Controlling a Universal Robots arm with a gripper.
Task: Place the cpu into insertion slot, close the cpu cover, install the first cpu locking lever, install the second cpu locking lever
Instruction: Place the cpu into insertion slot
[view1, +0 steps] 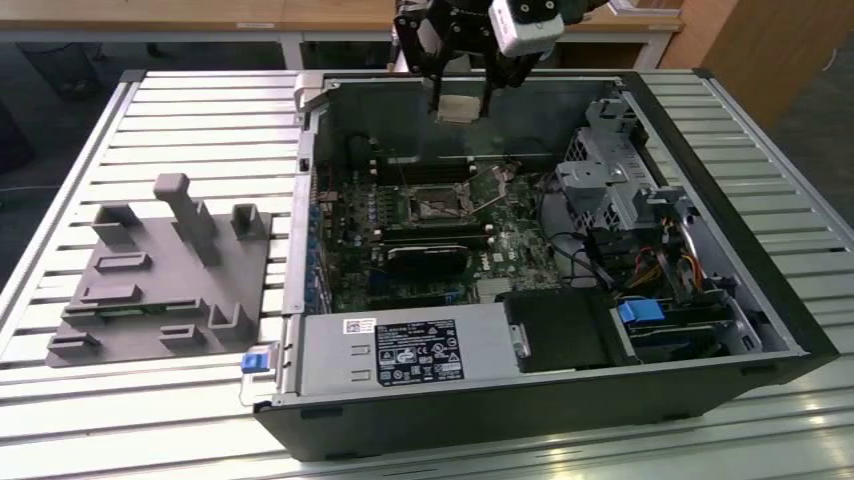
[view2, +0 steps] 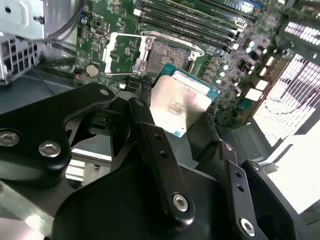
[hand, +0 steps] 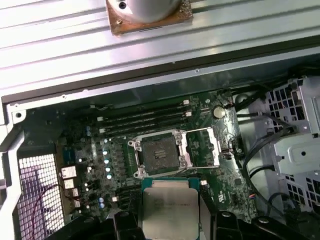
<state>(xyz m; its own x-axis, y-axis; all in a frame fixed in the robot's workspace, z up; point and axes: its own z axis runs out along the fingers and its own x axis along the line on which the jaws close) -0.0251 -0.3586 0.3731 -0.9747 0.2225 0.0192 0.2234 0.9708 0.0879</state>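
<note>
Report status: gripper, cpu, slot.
Gripper shut on cpu, above the open case. Insertion slot bare, cpu cover swung open. Nothing seen blocking the slot.

One robot arm (view1: 447, 25) enters from the top edge of the exterior view and points straight down. At its end a black two-fingered gripper (view1: 461, 98) hangs in the air, its fingers (view1: 434, 85) vertical and parallel. The jaws are drawn in, clamping the cpu (view1: 458, 108) by two opposite edges and holding it flat and level. In the second wrist view, the black bolted finger links (view2: 160, 165) run forward from the gripper body, and both fingertips (view2: 144, 102) press against the chip's sides.
</note>
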